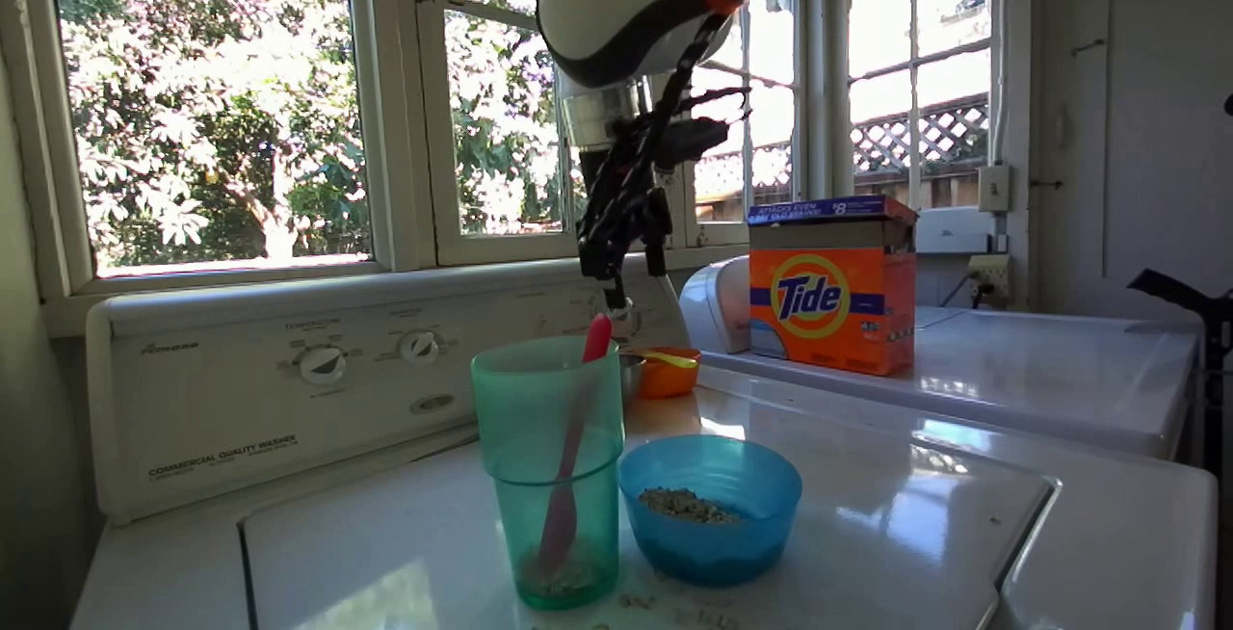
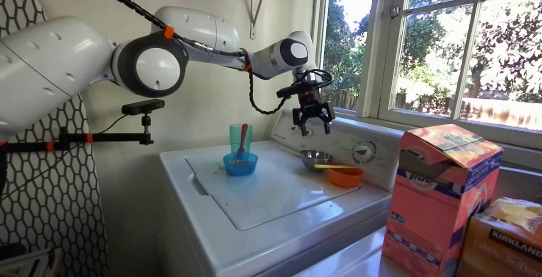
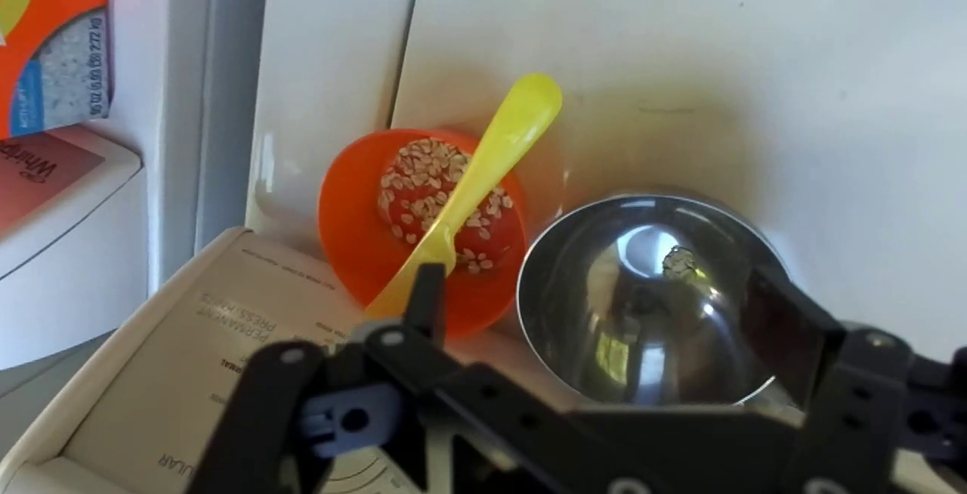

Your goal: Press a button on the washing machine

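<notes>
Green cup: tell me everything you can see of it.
The green cup is translucent, plastic-looking, open-topped, with a ledge round its middle and a narrower lower half. It stands upright on the closed lid of the washing machine. A red spoon leans inside, its tip above the rim, and some pale bits lie at the bottom. The blue bowl sits right beside it; whether they touch, I can't tell.

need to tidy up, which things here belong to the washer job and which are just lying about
For the job:
end effector
Amana washing machine
knobbed control panel

Just lying about:
green tumbler
red spoon
blue bowl
steel bowl
orange bowl
yellow spoon
Tide box
Kirkland fabric softener box
</notes>
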Tool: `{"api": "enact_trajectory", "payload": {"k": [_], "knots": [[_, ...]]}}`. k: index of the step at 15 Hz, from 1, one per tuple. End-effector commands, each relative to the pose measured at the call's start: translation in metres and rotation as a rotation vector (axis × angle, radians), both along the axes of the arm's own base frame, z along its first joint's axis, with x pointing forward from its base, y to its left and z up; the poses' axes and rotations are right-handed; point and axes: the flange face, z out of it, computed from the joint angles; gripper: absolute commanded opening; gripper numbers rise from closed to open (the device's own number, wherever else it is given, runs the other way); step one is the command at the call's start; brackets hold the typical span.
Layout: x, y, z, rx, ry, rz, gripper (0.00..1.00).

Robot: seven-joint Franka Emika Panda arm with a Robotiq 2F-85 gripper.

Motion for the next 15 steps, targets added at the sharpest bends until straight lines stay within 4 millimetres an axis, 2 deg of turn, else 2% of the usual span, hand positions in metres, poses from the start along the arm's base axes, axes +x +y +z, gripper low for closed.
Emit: {"api": "enact_trajectory", "payload": {"k": [1, 3, 5, 6, 9, 15], "knots": [[0.007, 0.011, -0.003, -0.002, -0.02, -0.034, 1.0], [0.005, 0.015, 0.002, 0.031, -0.023, -0.059, 1.0], [-0.004, 0.015, 0.002, 0.067, 0.058, -0.04, 1.0], [0.0, 0.013, 0.001, 0.036, 0.018, -0.045, 1.0], [-0.004, 0.014, 0.007, 0.054, 0.041, -0.049, 1.0], [0.01, 0.012, -0.013, 0.137, -0.043, -0.192, 1.0]]}}
